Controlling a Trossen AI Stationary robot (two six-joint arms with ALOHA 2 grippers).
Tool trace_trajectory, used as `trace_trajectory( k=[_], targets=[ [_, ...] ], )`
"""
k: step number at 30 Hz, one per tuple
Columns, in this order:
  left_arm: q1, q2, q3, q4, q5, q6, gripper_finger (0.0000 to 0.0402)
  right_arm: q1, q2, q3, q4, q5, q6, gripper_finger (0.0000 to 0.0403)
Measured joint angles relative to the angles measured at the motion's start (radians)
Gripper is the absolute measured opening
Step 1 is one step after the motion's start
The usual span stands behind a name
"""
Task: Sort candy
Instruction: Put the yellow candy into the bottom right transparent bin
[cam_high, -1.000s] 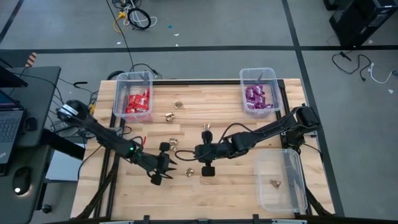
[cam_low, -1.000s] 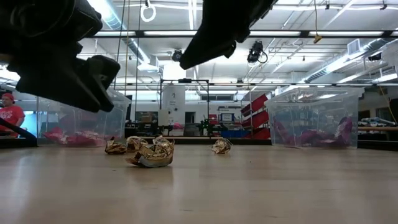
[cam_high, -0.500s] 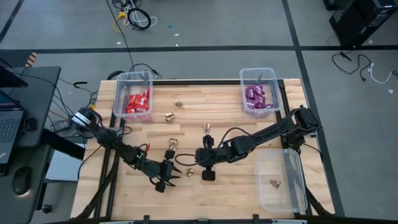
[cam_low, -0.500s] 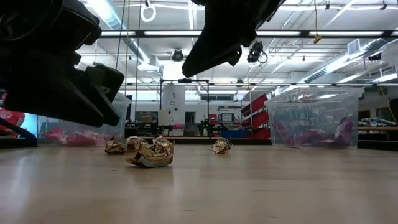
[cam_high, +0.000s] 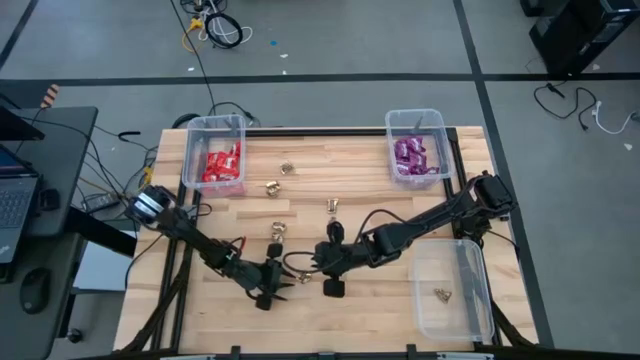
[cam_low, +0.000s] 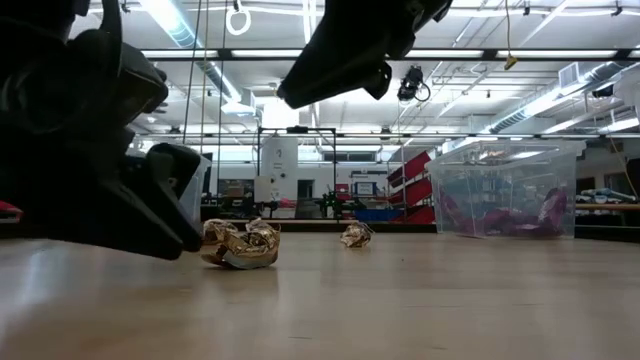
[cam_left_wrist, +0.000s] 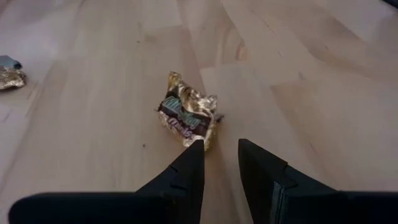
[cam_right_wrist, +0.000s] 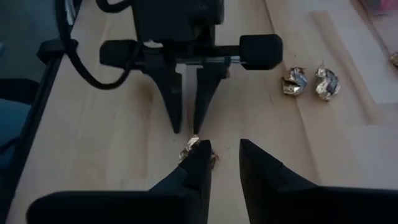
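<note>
Candy is already partly sorted: red packets (cam_high: 221, 164) lie in the upper-left bin (cam_high: 213, 126), purple packets (cam_high: 410, 156) in the upper-right bin (cam_high: 415, 119). Gold pieces (cam_high: 272, 188) remain on the wooden table (cam_high: 380, 310). At lower centre, one gold piece (cam_left_wrist: 188, 117) lies between both tools. Left gripper (cam_high: 280, 293) and right gripper (cam_high: 313, 262) stand slightly parted, grasping nothing.

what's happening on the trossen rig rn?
Candy sorting. Red packets sit in the left bin, purple packets in the right bin. Both arms converge on one gold candy mid-table: left gripper and right gripper face each other, fingers slightly apart, neither holding it. Other gold pieces lie loose; one sits in the near-right bin.
</note>
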Motion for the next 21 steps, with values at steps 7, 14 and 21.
trace_trajectory(
  k=[7,14,21],
  targets=[
    [0.000,0.066,0.000,0.083,-0.026,-0.015,0.0102,0.000,0.000,0.000,-0.003,0.000,0.025,0.0085],
    [-0.001,0.081,0.002,0.091,-0.058,-0.034,0.0102,0.006,-0.001,-0.022,0.007,0.000,0.090,0.0094],
    [0.000,0.083,0.001,0.101,-0.064,-0.035,0.0102,0.027,-0.001,-0.086,0.032,0.003,0.169,0.0100]
  ],
)
